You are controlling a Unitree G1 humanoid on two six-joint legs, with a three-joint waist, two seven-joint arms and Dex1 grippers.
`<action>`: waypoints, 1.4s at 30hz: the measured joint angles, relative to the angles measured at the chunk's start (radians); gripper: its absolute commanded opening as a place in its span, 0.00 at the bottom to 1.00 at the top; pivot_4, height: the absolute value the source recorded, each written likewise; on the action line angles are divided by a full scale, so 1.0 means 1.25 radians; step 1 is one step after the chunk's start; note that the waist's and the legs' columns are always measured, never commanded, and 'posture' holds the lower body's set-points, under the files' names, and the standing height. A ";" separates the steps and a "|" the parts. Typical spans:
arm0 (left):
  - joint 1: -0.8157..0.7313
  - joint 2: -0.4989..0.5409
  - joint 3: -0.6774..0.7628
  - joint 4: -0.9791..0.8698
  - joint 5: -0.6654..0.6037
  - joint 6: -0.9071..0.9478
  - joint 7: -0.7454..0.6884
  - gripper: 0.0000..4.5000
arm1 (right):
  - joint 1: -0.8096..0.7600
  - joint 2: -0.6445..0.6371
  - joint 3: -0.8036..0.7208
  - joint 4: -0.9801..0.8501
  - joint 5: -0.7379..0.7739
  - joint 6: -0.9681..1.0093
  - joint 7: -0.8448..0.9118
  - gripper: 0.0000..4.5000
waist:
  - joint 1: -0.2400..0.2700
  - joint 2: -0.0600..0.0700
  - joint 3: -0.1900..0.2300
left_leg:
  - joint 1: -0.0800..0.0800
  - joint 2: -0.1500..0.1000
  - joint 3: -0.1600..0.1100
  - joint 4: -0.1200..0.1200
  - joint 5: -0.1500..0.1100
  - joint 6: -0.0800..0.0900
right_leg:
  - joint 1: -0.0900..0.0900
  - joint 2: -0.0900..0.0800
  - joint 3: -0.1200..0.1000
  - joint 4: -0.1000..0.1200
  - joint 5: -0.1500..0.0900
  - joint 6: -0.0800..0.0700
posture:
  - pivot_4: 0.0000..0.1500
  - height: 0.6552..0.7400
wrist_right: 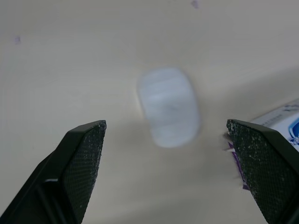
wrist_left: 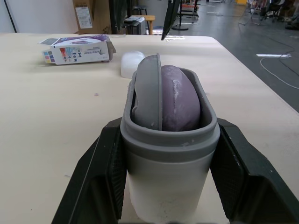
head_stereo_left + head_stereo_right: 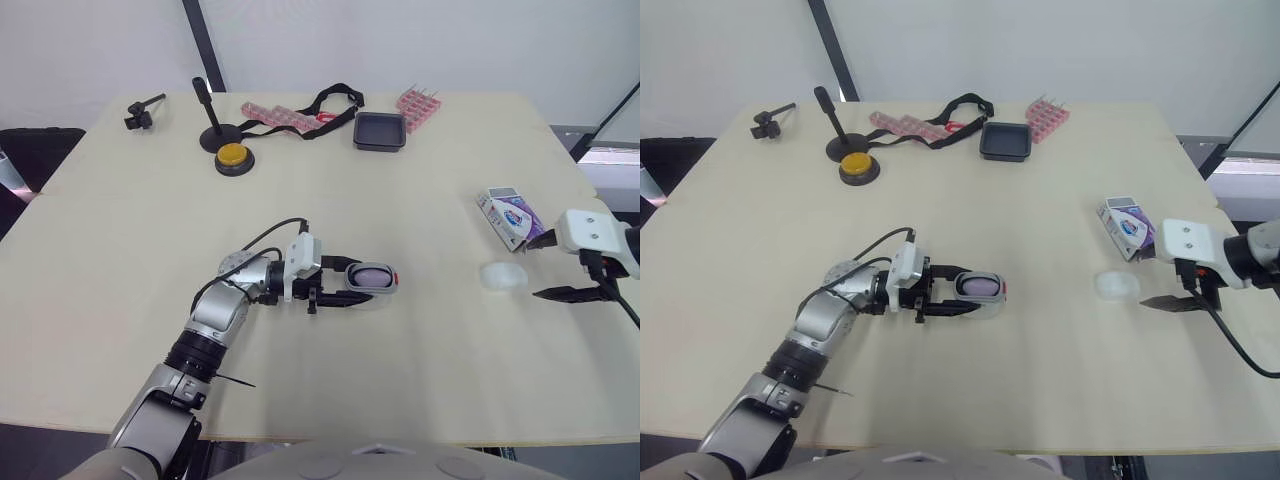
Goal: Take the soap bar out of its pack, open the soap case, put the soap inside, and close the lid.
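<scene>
Pale wood desk is carrying everything, and the task is looking mostly done. The soap pack is lying on the robot's right side of the desk with its end flap open, so the unpacking step is reading as finished.

Near the middle, the grey soap case is sitting open-topped in the left gripper. Its two black fingers are pressing against opposite walls of the case and holding it firmly. Inside, the purple soap bar is standing in the case with its top above the rim. A grey insert is standing on edge against it, and I cannot tell what that piece is for. So opening the case and putting the soap inside are appearing complete.

What is remaining, by my judgement, is the closing. The translucent white lid is lying flat on the desk, well apart from the case and just beside the pack.

The right gripper is hanging at the lid with its fingers spread wide and gripping nothing. In the right wrist view the lid is lying between the two fingers, slightly ahead of their tips, touching neither. The pack's corner is sitting just beside one finger, so that finger is risking a snag on the pack.
</scene>
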 measured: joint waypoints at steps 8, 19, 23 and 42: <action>0.002 0.002 0.000 -0.007 0.001 0.007 0.004 0.44 | -0.106 0.062 0.083 0.086 -0.060 -0.056 0.032 0.99 | -0.001 0.000 0.000 | 0.000 0.001 0.001 0.002 0.000 0.000 | -0.001 0.000 0.001 0.002 0.000 0.000 | 1.00 0.87; 0.004 0.002 0.000 -0.018 0.004 0.012 0.016 0.44 | -0.202 0.124 0.158 0.216 -0.143 -0.185 0.042 0.99 | 0.000 0.000 0.000 | -0.001 0.001 0.001 0.003 0.000 0.000 | -0.003 0.000 0.001 0.004 0.000 0.000 | 1.00 0.87; 0.009 0.002 -0.001 -0.022 0.004 0.013 0.020 0.44 | -0.213 0.132 0.180 0.250 -0.158 -0.209 0.045 0.99 | -0.001 0.000 0.000 | -0.001 0.001 0.001 0.003 0.000 0.001 | -0.003 0.000 0.001 0.004 0.000 0.000 | 1.00 0.87; 0.014 0.002 -0.001 -0.027 0.004 0.015 0.028 0.44 | -0.236 0.157 0.195 0.272 -0.171 -0.230 0.049 0.93 | -0.001 0.000 0.000 | -0.001 0.001 0.001 0.003 0.000 0.001 | -0.003 0.001 0.001 0.005 0.000 -0.001 | 1.00 0.87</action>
